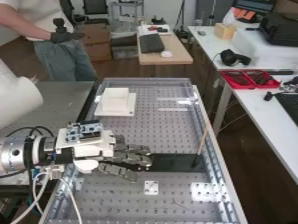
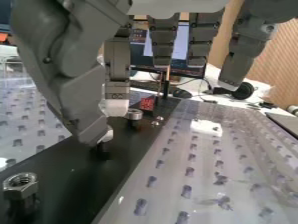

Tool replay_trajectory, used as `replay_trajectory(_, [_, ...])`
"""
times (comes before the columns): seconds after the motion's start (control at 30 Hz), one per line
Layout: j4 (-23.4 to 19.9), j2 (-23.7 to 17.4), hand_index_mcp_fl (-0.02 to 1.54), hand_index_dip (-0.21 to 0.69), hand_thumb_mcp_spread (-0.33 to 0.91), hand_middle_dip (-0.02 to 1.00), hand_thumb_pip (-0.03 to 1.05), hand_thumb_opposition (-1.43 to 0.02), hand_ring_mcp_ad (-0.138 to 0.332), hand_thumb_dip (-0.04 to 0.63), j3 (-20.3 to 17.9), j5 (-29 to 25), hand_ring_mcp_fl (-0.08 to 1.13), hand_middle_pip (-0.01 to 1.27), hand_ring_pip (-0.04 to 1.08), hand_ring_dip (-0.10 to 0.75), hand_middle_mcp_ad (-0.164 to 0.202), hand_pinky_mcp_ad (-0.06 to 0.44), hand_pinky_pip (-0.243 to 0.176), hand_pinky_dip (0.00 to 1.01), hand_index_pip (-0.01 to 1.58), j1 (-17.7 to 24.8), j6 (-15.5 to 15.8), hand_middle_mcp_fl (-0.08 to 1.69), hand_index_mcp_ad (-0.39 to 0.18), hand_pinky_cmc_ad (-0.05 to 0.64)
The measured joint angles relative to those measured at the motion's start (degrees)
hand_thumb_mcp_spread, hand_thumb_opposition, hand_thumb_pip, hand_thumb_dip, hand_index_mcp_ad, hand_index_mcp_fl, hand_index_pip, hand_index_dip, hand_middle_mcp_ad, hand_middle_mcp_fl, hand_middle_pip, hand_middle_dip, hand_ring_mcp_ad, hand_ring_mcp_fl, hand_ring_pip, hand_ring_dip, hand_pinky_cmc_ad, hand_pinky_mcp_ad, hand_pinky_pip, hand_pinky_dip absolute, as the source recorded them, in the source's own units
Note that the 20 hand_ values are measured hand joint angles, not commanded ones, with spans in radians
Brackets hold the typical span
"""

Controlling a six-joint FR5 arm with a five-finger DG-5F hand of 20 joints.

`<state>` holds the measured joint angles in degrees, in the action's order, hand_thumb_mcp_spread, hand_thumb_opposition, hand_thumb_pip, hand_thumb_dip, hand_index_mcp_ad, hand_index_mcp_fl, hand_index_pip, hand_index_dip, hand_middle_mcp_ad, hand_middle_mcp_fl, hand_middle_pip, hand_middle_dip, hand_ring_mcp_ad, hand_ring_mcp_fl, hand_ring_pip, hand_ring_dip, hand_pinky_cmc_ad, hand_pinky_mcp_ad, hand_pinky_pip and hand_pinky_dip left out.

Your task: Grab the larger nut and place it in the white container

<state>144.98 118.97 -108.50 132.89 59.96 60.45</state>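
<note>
Low in the high view, left of centre: hand [image 1: 133, 158], loosely spread over the black strip [image 1: 178, 163], fingers [image 2: 118, 80] fairly straight, thumb [image 2: 73, 95] set apart from them. No nut visibly pinched.

On dark posts [image 2: 22, 206] along the strip: near nut [image 2: 20, 181], clear of the hand, and far nut [image 2: 134, 114], close to a fingertip, contact impossible to tell. Near nut bigger-looking, but also closer to the wrist camera; settle the true larger one before committing.

Likely step in hand: lining up for the grasp. Centre thumb and fingers on opposite sides of the chosen nut, pads level with its flat faces, not above the rim. Close slowly and evenly, so as not to tip it against the post. Lift straight up, well past the post's top, before any sideways travel. Keep away from the stick [image 1: 203, 141], right of centre.

Afterwards, carry towards the upper left of the high view, to the white container [image 1: 116, 103], and release low.
</note>
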Motion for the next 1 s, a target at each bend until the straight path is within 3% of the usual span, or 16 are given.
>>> replay_trajectory(0.57, [5.7,1.1,0.0,0.106,0.34,0.23,0.79,-0.89,0.157,0.173,3.1,3.2,0.01,0.12,0.13,0.162,0.075,0.312,-0.091,0.62,1.55,-0.5,4.4,-0.01,-0.206,0.379])
replay_trajectory(1.0, [6.1,1.3,0.0,0.101,0.34,0.22,0.8,-0.91,0.161,0.19,3.6,3.6,0.0,0.12,0.13,0.162,0.075,0.312,-0.091,0.62,1.55,-0.7,4.1,-0.01,-0.206,0.379])
